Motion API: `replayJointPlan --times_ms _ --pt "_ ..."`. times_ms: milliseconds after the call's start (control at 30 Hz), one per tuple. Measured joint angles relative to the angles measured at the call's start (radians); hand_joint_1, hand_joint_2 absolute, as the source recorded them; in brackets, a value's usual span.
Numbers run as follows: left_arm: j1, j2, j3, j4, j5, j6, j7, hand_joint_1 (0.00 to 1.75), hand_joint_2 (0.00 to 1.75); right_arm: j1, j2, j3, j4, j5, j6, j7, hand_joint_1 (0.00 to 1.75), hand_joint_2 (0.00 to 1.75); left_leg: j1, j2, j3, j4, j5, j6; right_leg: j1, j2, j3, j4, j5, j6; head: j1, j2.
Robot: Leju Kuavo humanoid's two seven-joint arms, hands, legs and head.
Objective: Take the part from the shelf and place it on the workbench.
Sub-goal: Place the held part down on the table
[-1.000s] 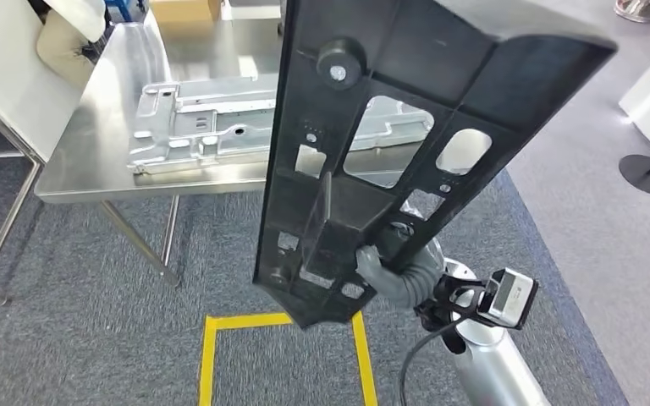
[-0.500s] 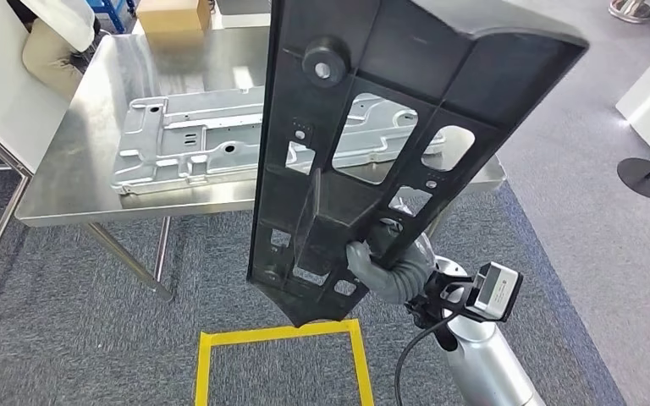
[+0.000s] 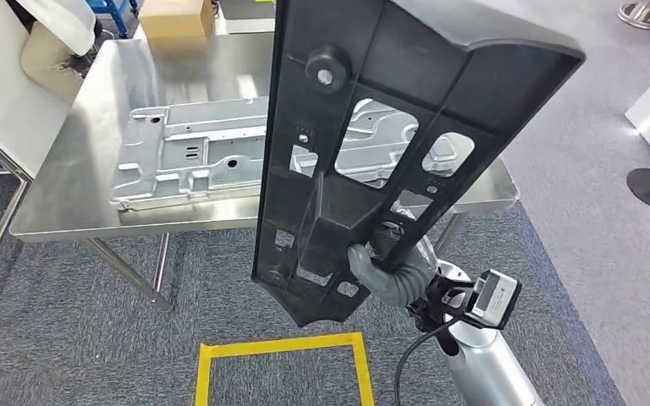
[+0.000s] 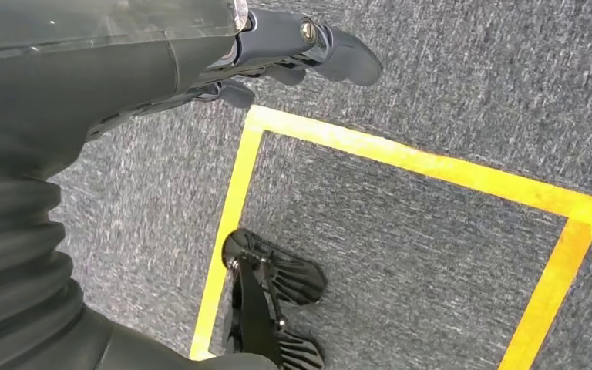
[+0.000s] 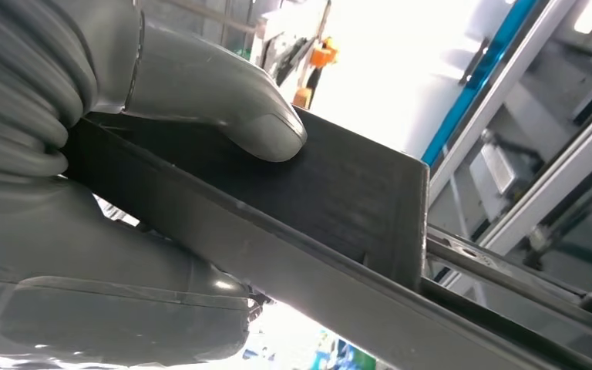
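Above the carpet, short of the table — that's where you have the load right now.
Part: black part [image 3: 372, 144], long ribbed plastic panel with cut-outs, held upright and tilted, its top end overlapping the table in the head view.
Right robot hand [image 3: 381, 262]: grips the part low down; in the right wrist view the thumb [image 5: 216, 92] presses flat on the panel's black wall [image 5: 331, 193].
Left robot hand [image 4: 293, 46]: hangs over the carpet, fingers open and extended, nothing in them.
Table [image 3: 76, 169]: steel top, just ahead of you, already carrying a silver metal plate [image 3: 195, 161].
Floor: yellow tape square [image 3: 279, 347] on grey carpet, near your feet.
Done: the pick-up looks finished — part is off the shelf and carried.
Left: close the gap to the table, lower the part onto a bare stretch, let go.
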Motion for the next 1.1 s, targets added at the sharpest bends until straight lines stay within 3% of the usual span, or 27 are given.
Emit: replayJointPlan --times_ms 100,200,267,300,367,433,600,667,733,767,800,833,900,933,967,1000,1100 --pt "-0.002 -0.001 0.002 0.0 -0.001 0.006 0.004 0.0 1.75 0.001 0.0 0.0 -0.016 -0.003 0.001 0.014 1.75 1.75 0.002 0.002 -0.01 0.049 -0.016 -0.015 -0.006 0.001 0.025 -0.01 0.001 -0.018 -0.002 0.0" --pt "-0.002 -0.003 0.01 0.0 0.001 0.009 0.005 0.0 1.75 -0.003 0.0 0.0 -0.049 -0.021 0.006 0.047 1.75 1.75 0.006 0.002 -0.113 0.229 -0.081 -0.027 -0.006 0.001 0.045 -0.013 -0.015 -0.028 -0.006 0.0" --pt "0.003 -0.003 0.016 0.0 0.001 0.009 0.006 0.0 1.75 -0.001 0.0 0.0 -0.062 -0.027 0.006 0.059 1.75 1.75 0.007 0.002 -0.17 0.293 -0.098 -0.03 -0.005 0.003 0.06 -0.013 -0.028 -0.028 -0.006 0.0" --pt "0.005 -0.004 0.017 0.0 0.001 0.009 0.006 0.0 1.75 -0.001 0.0 0.0 -0.066 -0.028 0.006 0.061 1.75 1.75 0.008 0.002 -0.173 0.271 -0.074 -0.029 -0.005 0.004 0.071 -0.013 -0.036 -0.027 -0.006 0.0" --pt "0.006 -0.004 0.017 0.0 0.001 0.009 0.006 0.0 1.75 -0.001 0.0 0.0 -0.075 -0.029 0.006 0.062 1.75 1.75 0.008 0.002 -0.138 0.143 0.021 -0.026 -0.005 0.005 0.094 -0.013 -0.053 -0.022 -0.006 0.0" --pt "0.006 -0.004 0.018 0.0 0.001 0.009 0.006 0.0 1.75 -0.002 0.0 0.0 -0.082 -0.029 0.006 0.062 1.75 1.75 0.004 0.004 -0.107 0.038 0.067 -0.017 -0.004 0.006 0.106 -0.012 -0.067 -0.013 -0.006 0.0" --pt "0.009 -0.006 0.019 0.0 0.0 0.012 0.011 0.0 1.75 -0.004 -0.003 -0.005 -0.105 -0.035 0.005 0.076 1.75 1.75 0.003 0.003 -0.081 0.003 0.065 0.015 -0.003 0.005 0.101 0.026 -0.086 0.016 -0.004 0.0" --pt "0.007 -0.007 0.02 0.0 -0.002 0.013 0.012 0.0 1.75 -0.008 -0.005 -0.012 -0.124 -0.04 0.005 0.083 1.75 1.75 0.005 0.002 -0.068 -0.001 0.058 0.024 -0.007 0.005 0.044 0.128 -0.125 0.024 0.0 0.0" --pt "0.007 -0.008 0.02 0.0 -0.002 0.015 0.014 0.0 1.75 -0.008 -0.008 -0.016 -0.134 -0.044 0.004 0.089 1.75 1.75 0.004 0.002 -0.058 -0.001 0.047 0.028 -0.008 0.004 -0.041 0.254 -0.169 0.029 0.002 0.0" --pt "0.007 -0.009 0.02 0.0 -0.002 0.016 0.015 0.0 1.75 -0.007 -0.01 -0.017 -0.137 -0.045 0.005 0.092 1.75 1.75 0.004 0.002 -0.05 -0.001 0.04 0.028 -0.008 0.004 -0.07 0.283 -0.171 0.03 0.002 0.0" --pt "0.007 -0.01 0.021 0.0 -0.002 0.018 0.015 0.0 1.75 -0.006 -0.012 -0.019 -0.14 -0.045 0.005 0.094 1.75 1.75 0.004 0.001 -0.041 -0.001 0.033 0.028 -0.007 0.004 -0.081 0.276 -0.152 0.029 0.002 0.0" --pt "0.007 -0.011 0.022 0.0 -0.002 0.019 0.015 0.0 1.75 -0.005 -0.013 -0.021 -0.142 -0.046 0.005 0.094 1.75 1.75 0.003 0.001 -0.029 -0.001 0.025 0.027 -0.007 0.004 -0.073 0.231 -0.112 0.027 0.002 0.0" --pt "0.007 -0.016 0.023 0.0 -0.002 0.021 0.016 0.0 1.75 -0.005 -0.016 -0.025 -0.149 -0.047 0.006 0.094 1.75 1.75 0.001 -0.001 -0.009 -0.002 0.008 0.022 -0.001 0.003 -0.033 0.092 -0.018 0.013 0.002 0.0" --pt "0.007 -0.019 0.024 0.0 -0.002 0.021 0.016 0.0 1.75 -0.005 -0.016 -0.027 -0.152 -0.047 0.007 0.094 1.75 1.75 0.0 -0.001 -0.003 -0.002 0.001 0.018 0.004 0.002 -0.018 0.039 0.007 0.006 0.002 0.0" --pt "0.006 -0.021 0.024 0.0 -0.002 0.021 0.016 0.0 1.75 -0.005 -0.017 -0.029 -0.154 -0.047 0.007 0.094 1.75 1.75 0.0 -0.001 -0.001 -0.003 -0.004 0.013 0.007 0.001 -0.011 0.01 0.019 -0.001 0.002 0.0" --pt "0.006 -0.023 0.024 0.0 -0.003 0.021 0.016 0.0 1.75 -0.005 -0.018 -0.031 -0.156 -0.047 0.007 0.095 1.75 1.75 -0.001 -0.001 0.002 -0.001 -0.005 0.007 0.01 0.001 -0.01 0.003 0.014 -0.007 0.002 0.0" --pt "0.004 -0.023 0.024 0.0 -0.006 0.021 0.016 0.0 1.75 -0.006 -0.02 -0.037 -0.169 -0.048 0.011 0.095 1.75 1.75 -0.001 0.0 0.0 0.029 -0.012 -0.008 0.003 0.003 0.013 -0.014 0.014 -0.02 0.002 0.0"
